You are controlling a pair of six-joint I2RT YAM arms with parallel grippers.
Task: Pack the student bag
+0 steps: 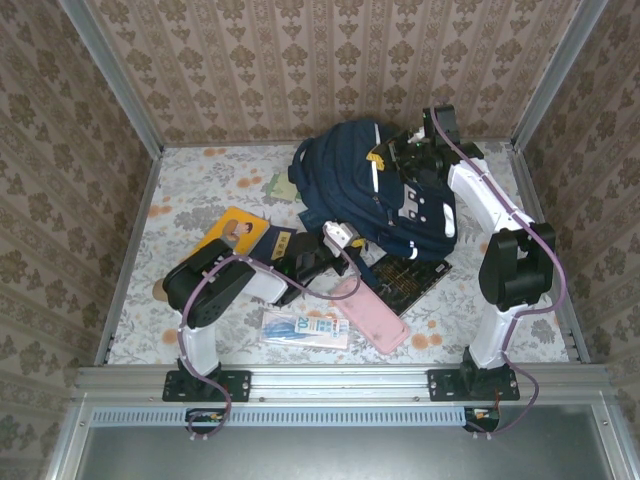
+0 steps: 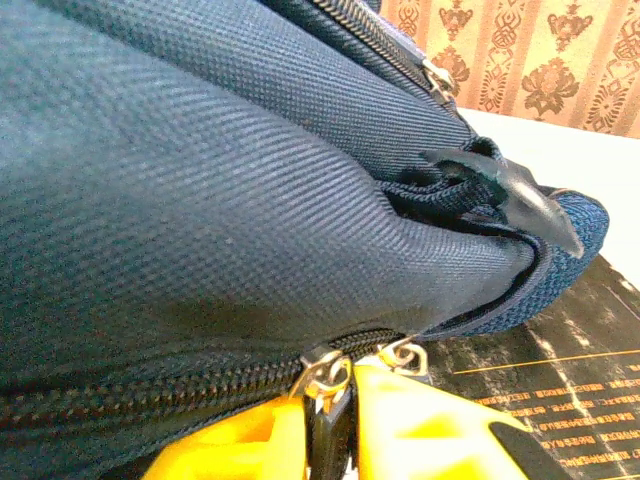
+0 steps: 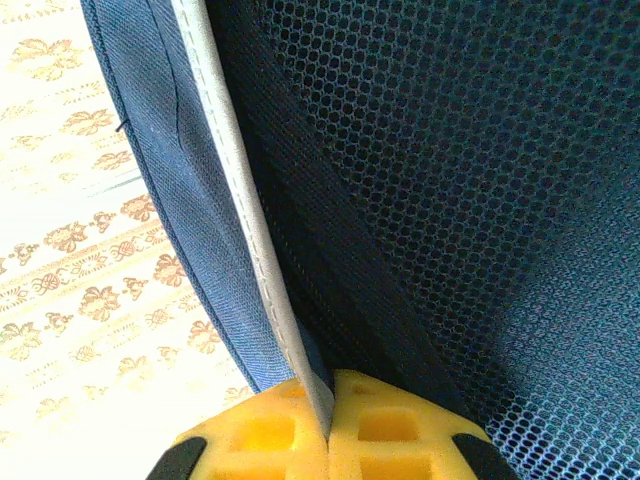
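Student bag (image 1: 375,190) lying on the surface (image 1: 200,190). Left gripper (image 2: 338,395) pinched shut on the zipper pull (image 2: 322,370) at the bag's near edge; right gripper (image 3: 328,395) clamped on its piped rim (image 3: 235,200), far side. Risk of slipping off that small pull, or snagging bunched fabric, if tugged off-line.

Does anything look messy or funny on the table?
Yes. The student bag lies slumped partly on top of a dark book. A pink case, a yellow book and a packet lie scattered at odd angles beside it, unpacked.
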